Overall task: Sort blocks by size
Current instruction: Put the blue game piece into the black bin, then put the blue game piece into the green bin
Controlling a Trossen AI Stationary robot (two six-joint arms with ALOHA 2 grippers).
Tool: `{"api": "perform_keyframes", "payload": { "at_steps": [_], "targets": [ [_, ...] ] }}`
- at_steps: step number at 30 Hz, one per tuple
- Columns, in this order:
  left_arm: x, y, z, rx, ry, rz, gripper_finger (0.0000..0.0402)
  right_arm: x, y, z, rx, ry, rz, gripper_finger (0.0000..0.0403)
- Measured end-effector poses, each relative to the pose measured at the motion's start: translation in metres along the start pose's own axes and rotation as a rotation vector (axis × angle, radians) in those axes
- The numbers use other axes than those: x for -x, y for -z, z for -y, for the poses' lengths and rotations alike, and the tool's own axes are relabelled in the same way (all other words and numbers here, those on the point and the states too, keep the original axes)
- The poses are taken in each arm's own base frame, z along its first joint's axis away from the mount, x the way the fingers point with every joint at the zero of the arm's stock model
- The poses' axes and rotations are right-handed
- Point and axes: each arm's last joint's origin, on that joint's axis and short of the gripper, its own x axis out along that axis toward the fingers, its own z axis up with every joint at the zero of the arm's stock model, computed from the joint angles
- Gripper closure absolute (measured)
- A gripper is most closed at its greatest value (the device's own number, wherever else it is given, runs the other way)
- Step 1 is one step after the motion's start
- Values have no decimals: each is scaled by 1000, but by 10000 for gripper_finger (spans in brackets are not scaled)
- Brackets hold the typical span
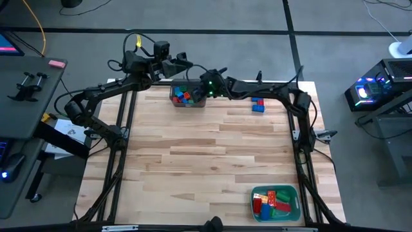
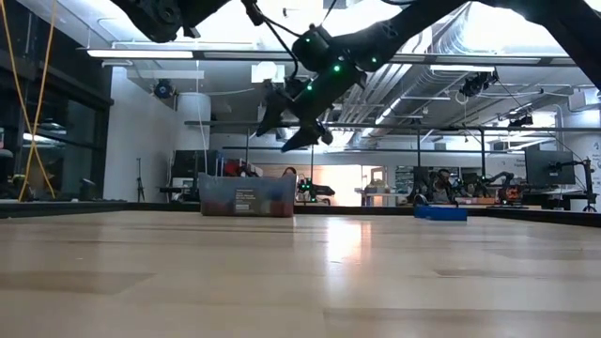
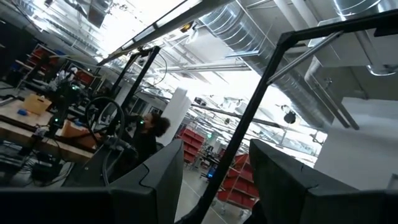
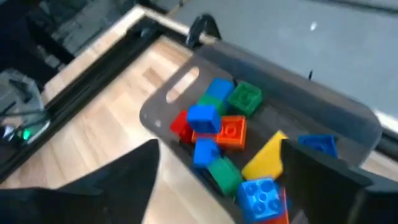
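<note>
The dark grey bin (image 1: 187,96) stands at the table's far edge and holds several blocks (image 4: 217,134) in blue, green, red, orange and yellow. My right gripper (image 4: 224,180) is open and empty, hovering above the bin; the low view shows it (image 2: 291,122) well clear of the bin (image 2: 247,197). Two blue blocks (image 1: 257,104) lie on the table right of the bin. The teal tray (image 1: 293,193) at the near right holds red and green blocks. My left gripper (image 3: 217,186) is open and empty, raised behind the bin at the far edge (image 1: 177,64).
The black frame rails (image 1: 122,129) run along the table's left and right sides. The wide middle of the wooden table (image 1: 206,148) is bare. The blue blocks also show in the low view (image 2: 441,212).
</note>
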Motion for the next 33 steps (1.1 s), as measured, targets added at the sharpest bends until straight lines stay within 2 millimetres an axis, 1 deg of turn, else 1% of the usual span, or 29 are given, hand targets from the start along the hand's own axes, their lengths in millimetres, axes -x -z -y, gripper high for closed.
{"api": "perform_keyframes", "payload": {
  "at_steps": [1,3,6,8,12,15,18,19,22,24,26,29,33],
  "targets": [
    [0,0,0,-1,0,0,231,1,-2,2,1,-10,-24,73],
    [1,-1,0,-2,-4,4,231,2,-4,5,3,-17,-64,47],
    [1,-1,0,-11,-5,5,231,5,-3,12,58,7,-134,35],
    [1,-1,0,-12,-5,4,231,12,-2,16,111,23,-181,33],
    [1,-1,-1,-20,-8,2,231,43,-2,20,222,61,-256,31],
    [1,1,-5,-30,-36,-6,231,71,8,28,283,129,-322,31],
    [0,7,-13,-4,-98,-32,231,106,23,39,285,182,-335,31],
    [-1,10,-17,4,-131,-42,231,119,29,43,262,198,-331,31],
    [-2,22,-29,32,-252,-73,231,151,59,64,130,269,-341,30],
    [-2,31,-36,30,-344,-102,231,171,77,76,-1,334,-320,30],
    [-2,40,-43,19,-430,-133,231,186,93,88,-156,375,-290,30],
    [-3,57,-57,34,-497,-187,231,195,115,103,-334,447,-266,30],
    [-7,80,-78,127,-519,-237,231,194,130,120,-507,541,-223,30]
  ]
}}
